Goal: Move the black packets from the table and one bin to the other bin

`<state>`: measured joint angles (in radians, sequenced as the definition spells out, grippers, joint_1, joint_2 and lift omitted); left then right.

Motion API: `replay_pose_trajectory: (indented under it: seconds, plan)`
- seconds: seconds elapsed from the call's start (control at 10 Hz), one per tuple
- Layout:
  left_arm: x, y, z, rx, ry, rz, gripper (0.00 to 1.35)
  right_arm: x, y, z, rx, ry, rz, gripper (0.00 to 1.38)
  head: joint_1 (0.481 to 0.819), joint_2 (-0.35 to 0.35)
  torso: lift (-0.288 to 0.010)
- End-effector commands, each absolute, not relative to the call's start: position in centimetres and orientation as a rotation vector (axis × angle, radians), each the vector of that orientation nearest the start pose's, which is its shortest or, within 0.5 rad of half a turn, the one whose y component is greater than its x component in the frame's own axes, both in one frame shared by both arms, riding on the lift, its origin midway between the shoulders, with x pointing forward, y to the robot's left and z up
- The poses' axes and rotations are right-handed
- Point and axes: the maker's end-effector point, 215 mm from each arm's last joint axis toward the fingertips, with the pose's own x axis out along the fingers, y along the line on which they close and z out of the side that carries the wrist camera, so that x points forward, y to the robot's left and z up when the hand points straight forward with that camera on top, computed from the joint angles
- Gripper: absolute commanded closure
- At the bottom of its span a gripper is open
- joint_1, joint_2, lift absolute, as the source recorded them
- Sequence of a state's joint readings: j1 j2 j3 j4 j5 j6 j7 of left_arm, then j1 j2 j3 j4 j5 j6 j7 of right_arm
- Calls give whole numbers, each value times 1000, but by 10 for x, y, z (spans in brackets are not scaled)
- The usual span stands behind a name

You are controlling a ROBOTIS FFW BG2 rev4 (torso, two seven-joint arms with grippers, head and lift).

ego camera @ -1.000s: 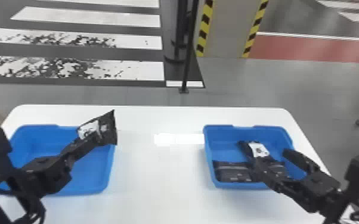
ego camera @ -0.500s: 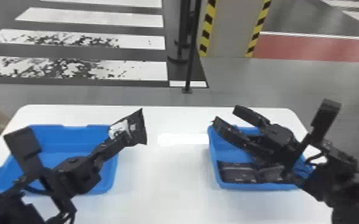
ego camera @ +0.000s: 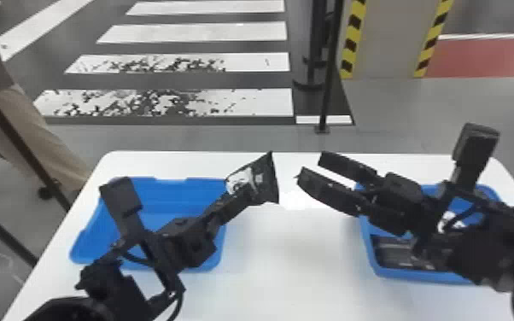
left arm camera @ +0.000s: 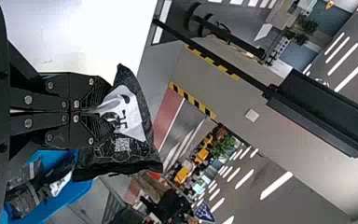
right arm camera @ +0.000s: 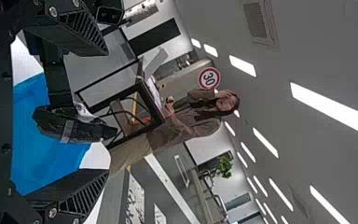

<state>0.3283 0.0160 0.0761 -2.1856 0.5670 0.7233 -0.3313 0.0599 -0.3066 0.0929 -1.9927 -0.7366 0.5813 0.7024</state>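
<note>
Left fingers (left arm camera: 81, 86): closed on a black packet (ego camera: 269, 181), whose free end juts out above the bench (ego camera: 294, 273) beside the left bin (ego camera: 166, 192); likely a hand-over step.
Right fingers (ego camera: 333, 194): spread wide, nothing between them, facing the packet; next they should straddle its free end and grip before the left ones let go.
Right bin (ego camera: 418, 275): holds other packets (ego camera: 392, 252); probably the destination.
</note>
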Motion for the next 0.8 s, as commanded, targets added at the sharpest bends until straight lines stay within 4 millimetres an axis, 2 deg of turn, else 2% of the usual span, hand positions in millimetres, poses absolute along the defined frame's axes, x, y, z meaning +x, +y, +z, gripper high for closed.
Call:
replay_pose_trajectory:
  seconds: [0.0,0.3,0.7]
  plan:
    - [449,92,-317,-573,316,-566,1205,458,-39,-255,483,180,1097,131,695,77,-110]
    - [444,79,-302,-591,297,-602,1205,476,-39,-262,536,167,1098,145,695,59,-110]
    - [439,66,-297,-600,302,-636,1205,481,-27,-271,535,194,1127,323,695,48,-110]
